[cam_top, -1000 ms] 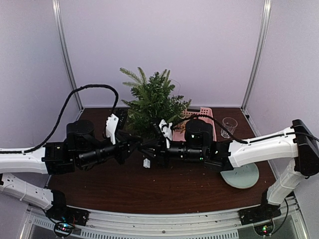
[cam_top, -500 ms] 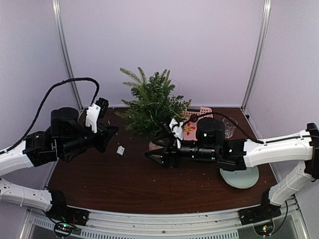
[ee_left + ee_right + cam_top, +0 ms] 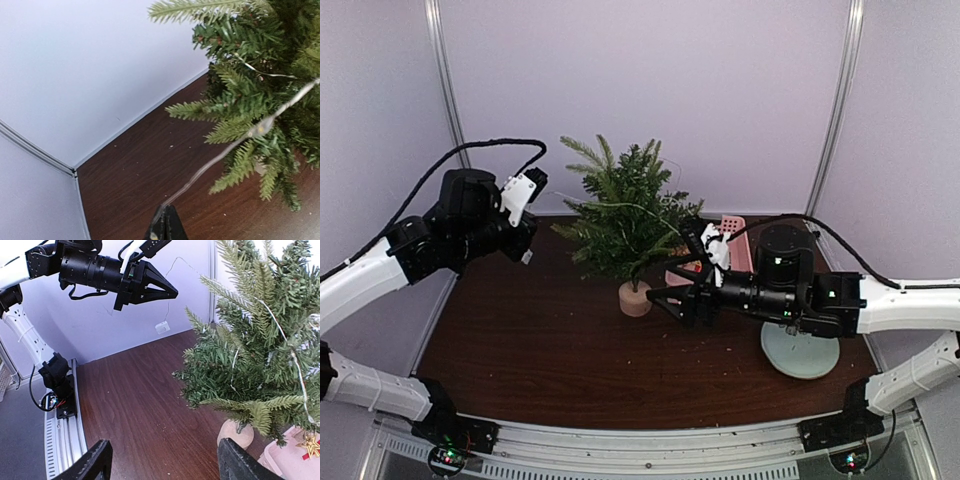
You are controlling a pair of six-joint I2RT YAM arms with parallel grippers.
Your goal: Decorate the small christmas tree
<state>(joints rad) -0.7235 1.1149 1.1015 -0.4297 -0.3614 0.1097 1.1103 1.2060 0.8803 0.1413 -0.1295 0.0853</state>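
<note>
Green needles crowd the small christmas tree [image 3: 625, 215], which stands upright on its pale wooden stump [image 3: 635, 298]. It sits near the middle of the dark brown table [image 3: 540, 345], toward the back wall, with a pink basket [image 3: 732, 232] just beside it on the right. A gold star [image 3: 311, 445] lies in that basket.

A small white tag [image 3: 161, 327] hangs from a thin wire [image 3: 257, 130], and any print on it is too small to read. No other lettering is legible on the arms or the basket.

The left arm rises from the left side and bends over the back left part of the table, high above the wood. Its pincer [image 3: 164, 221] points toward the tree and is pressed tight on the end of the thin wire. From there the wire runs in a slack curve to the branches and drapes across them in loose lines.

The right arm stretches high and nearly level from the right, crossing above a pale round disc [image 3: 815, 362] on the table. Its pincer [image 3: 167, 462] faces left beside the tree, well above the stump. Its fingers [image 3: 95, 462] are spread wide with nothing between them.
</note>
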